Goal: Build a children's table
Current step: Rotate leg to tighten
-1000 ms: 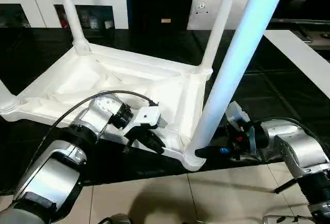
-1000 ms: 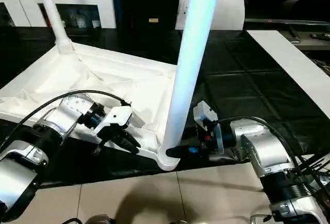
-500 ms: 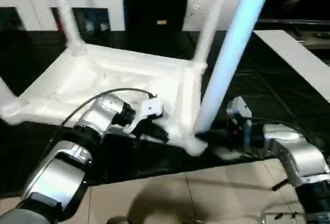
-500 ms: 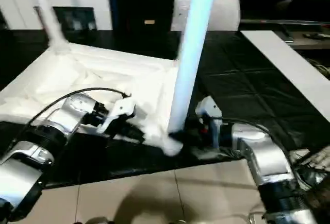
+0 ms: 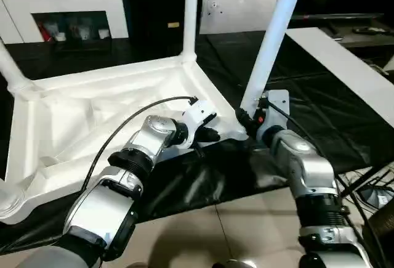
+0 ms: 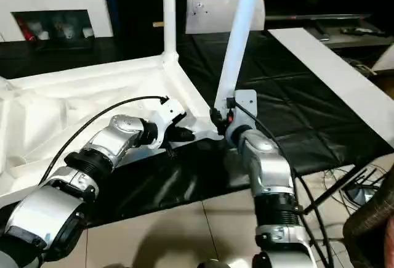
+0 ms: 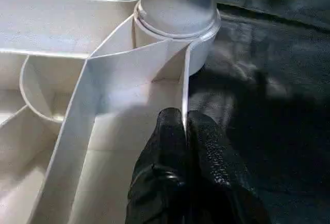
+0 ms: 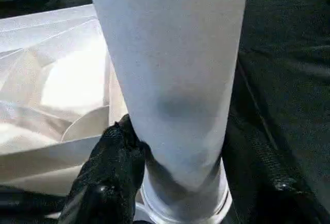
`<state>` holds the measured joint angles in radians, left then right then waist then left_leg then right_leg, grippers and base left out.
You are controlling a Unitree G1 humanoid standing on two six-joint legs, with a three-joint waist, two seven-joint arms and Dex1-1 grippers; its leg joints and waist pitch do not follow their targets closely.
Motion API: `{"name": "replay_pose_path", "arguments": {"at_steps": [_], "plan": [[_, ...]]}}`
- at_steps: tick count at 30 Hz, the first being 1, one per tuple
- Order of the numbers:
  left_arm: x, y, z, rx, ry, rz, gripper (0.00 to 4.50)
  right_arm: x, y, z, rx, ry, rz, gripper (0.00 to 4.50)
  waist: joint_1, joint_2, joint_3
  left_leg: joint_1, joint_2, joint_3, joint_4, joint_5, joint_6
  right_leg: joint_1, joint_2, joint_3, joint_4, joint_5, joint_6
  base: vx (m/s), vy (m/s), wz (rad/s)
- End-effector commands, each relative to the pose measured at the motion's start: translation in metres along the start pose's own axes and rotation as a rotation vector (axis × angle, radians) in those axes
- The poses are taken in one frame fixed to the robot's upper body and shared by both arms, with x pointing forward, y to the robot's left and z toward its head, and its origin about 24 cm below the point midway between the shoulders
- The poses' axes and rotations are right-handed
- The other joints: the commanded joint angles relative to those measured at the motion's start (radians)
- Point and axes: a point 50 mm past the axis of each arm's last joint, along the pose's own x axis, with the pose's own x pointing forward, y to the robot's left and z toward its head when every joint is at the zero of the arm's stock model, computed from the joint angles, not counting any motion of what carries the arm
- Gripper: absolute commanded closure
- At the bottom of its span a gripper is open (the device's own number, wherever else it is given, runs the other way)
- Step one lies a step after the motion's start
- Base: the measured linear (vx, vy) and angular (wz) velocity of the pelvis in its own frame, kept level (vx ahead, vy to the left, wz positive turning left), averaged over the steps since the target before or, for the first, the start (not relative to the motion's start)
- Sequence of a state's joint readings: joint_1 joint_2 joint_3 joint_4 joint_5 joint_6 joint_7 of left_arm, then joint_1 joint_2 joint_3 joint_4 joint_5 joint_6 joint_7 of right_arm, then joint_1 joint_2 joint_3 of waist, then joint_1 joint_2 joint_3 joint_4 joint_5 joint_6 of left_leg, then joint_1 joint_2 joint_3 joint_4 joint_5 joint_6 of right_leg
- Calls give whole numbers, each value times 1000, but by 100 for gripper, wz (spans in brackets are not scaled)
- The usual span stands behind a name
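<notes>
Left eye view: white plastic tabletop (image 5: 92, 126), upside down on a black sheet (image 5: 320, 95) spread over a table, ribbed underside up. Four white tapered legs stand in its corner sockets: near-right leg (image 5: 271, 40), far leg (image 5: 189, 15), left leg (image 5: 11, 71), and the base of a fourth at the near-left corner (image 5: 9, 203). Left gripper (image 5: 212, 135): black fingers pressed together, pinching the thin outer rim wall of the tabletop just beside the near-right corner socket; in the left wrist view the rim's edge (image 7: 184, 95) runs down between the two fingers (image 7: 206, 152). Right gripper (image 5: 245, 119): at the foot of the near-right leg, jaws about half apart and closed around the leg's base where it enters the socket; in the right wrist view one black finger (image 8: 111, 167) lies against the leg (image 8: 170, 69), the other is hidden behind it. Behind the sheet: white cabinets (image 5: 68, 3) with items on a dark shelf, and a flat white bag (image 5: 237, 9) leaning upright. Long white panel (image 5: 345, 64) lies along the sheet's right side.
</notes>
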<state>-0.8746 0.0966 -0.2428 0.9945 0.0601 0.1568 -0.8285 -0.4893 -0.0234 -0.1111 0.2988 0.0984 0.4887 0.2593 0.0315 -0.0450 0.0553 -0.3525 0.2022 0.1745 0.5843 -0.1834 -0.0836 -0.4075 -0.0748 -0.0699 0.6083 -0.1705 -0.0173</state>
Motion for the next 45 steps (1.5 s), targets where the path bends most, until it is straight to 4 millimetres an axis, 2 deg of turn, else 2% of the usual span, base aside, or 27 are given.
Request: {"name": "replay_pose_path", "arguments": {"at_steps": [1,4,6,8,11,12,13,16,17,19,21,22,25,26,29,31,32,33,35,36,37,38,41,42,43,44,45], "plan": [[6,-5,43,135,-136,5,450,10,53,-12,30,56,226,187,4,-4,-74,-5,15,-2,-58,-109,55,62,-58,48,-72,-148,-190,0,0,0],[1,-1,39,170,-130,1,450,10,51,-12,36,46,203,158,5,0,-77,-5,17,-1,-56,-76,69,65,-60,49,-62,-67,-222,0,0,0],[-5,0,35,217,-139,-43,450,6,45,-13,27,33,183,145,5,0,-74,-5,18,-1,-57,-86,70,65,-61,48,-64,-78,-226,0,0,0],[-10,0,32,244,-145,-75,450,3,39,-14,23,24,172,137,7,-1,-72,-6,17,-1,-59,-108,65,66,-62,49,-69,-123,-210,0,0,0],[-17,2,26,297,-140,-129,450,-5,28,-14,12,-10,143,112,8,4,-71,1,23,0,-62,-136,50,59,-62,51,-68,-136,-213,0,0,0],[-18,2,25,302,-133,-133,450,-8,26,-14,16,-15,144,101,8,1,-70,2,24,0,-63,-139,47,58,-61,51,-68,-136,-216,0,0,0],[-24,6,22,329,-131,-145,450,-27,14,-16,-8,-33,188,101,20,2,-68,6,26,2,-62,-143,51,57,-62,52,-71,-135,-211,0,0,0],[-26,8,22,333,-136,-145,450,-33,11,-17,-22,-37,202,67,28,0,-72,2,28,1,-60,-115,59,58,-64,51,-59,-71,-224,0,0,0],[-28,8,23,336,-150,-145,450,-40,5,-16,-34,-47,204,62,29,7,-69,2,28,1,-61,-122,56,56,-65,52,-60,-79,-224,0,0,0],[-30,9,22,335,-187,-138,450,-55,-7,-14,-71,-71,200,41,36,2,-66,1,27,1,-61,-147,53,59,-65,53,-67,-119,-206,0,0,0],[-31,10,21,320,-204,-136,450,-60,-10,-13,-81,-79,199,18,37,0,-67,-2,27,-1,-62,-149,47,60,-67,52,-67,-137,-195,0,0,0],[-31,9,20,303,-219,-136,450,-63,-12,-12,-85,-85,199,8,36,3,-67,-3,25,-1,-62,-151,45,60,-67,52,-68,-147,-194,0,0,0],[-33,9,19,265,-253,-133,450,-69,-12,-11,-97,-87,217,3,39,-2,-66,-3,24,0,-61,-164,43,59,-67,51,-75,-198,-175,0,0,0],[-35,9,18,234,-273,-131,406,-73,-11,-11,-110,-85,233,0,38,-2,-67,-5,25,-2,-61,-155,42,60,-66,51,-71,-189,-176,0,0,0],[-38,8,14,189,-302,-141,385,-79,-9,-11,-125,-81,256,0,40,2,-67,-3,28,-1,-60,-149,49,56,-65,51,-68,-144,-205,0,0,0],[-46,6,7,106,-347,-130,360,-85,3,-8,-127,-104,328,0,38,3,-63,-4,30,-1,-63,-186,44,55,-65,49,-69,-179,-206,0,0,0],[-46,6,7,106,-347,-130,352,-85,3,-8,-127,-104,328,0,37,2,-59,-7,29,-2,-65,-199,42,56,-66,49,-73,-209,-198,0,0,0],[-48,6,5,92,-358,-120,352,-86,6,-7,-128,-110,349,0,33,1,-58,-4,26,-2,-66,-232,36,52,-65,47,-83,-290,-171,0,0,0],[-53,5,-1,80,-354,-100,331,-86,10,-7,-134,-109,364,0,26,2,-56,-9,26,-5,-69,-245,23,53,-65,47,-90,-363,-138,0,0,0],[-56,4,-5,73,-350,-87,322,-86,13,-7,-139,-108,374,0,26,3,-57,-6,25,-5,-68,-250,20,49,-64,47,-94,-384,-127,0,0,0],[-61,4,-10,52,-345,-63,322,-86,17,-6,-140,-115,395,0,24,11,-57,-5,25,-7,-69,-255,15,47,-63,48,-95,-397,-117,0,0,0],[-69,5,-17,21,-341,-24,304,-85,23,-4,-139,-130,423,0,20,11,-58,-6,31,-9,-72,-257,5,49,-64,48,-88,-374,-123,0,0,0],[-76,5,-21,-5,-336,12,284,-85,28,-1,-134,-145,452,0,15,16,-59,1,31,-8,-71,-269,3,40,-58,50,-88,-337,-134,0,0,0],[-87,3,-27,-28,-328,32,278,-82,32,1,-128,-158,463,0,13,14,-57,-3,29,-7,-72,-270,4,42,-55,50,-88,-330,-134,0,0,0],[-100,-1,-35,-54,-308,47,264,-79,35,4,-121,-167,468,0,15,20,-56,0,33,-9,-75,-281,-3,40,-58,51,-84,-314,-147,0,0,0],[-110,-5,-40,-69,-292,54,254,-76,37,6,-117,-173,469,0,8,19,-55,-5,35,-12,-80,-287,-9,43,-56,50,-78,-303,-159,0,0,0],[-110,-5,-40,-69,-292,54,254,-76,37,6,-117,-173,469,0,6,20,-56,-3,35,-11,-79,-290,-16,43,-55,49,-73,-300,-160,0,0,0]]}}
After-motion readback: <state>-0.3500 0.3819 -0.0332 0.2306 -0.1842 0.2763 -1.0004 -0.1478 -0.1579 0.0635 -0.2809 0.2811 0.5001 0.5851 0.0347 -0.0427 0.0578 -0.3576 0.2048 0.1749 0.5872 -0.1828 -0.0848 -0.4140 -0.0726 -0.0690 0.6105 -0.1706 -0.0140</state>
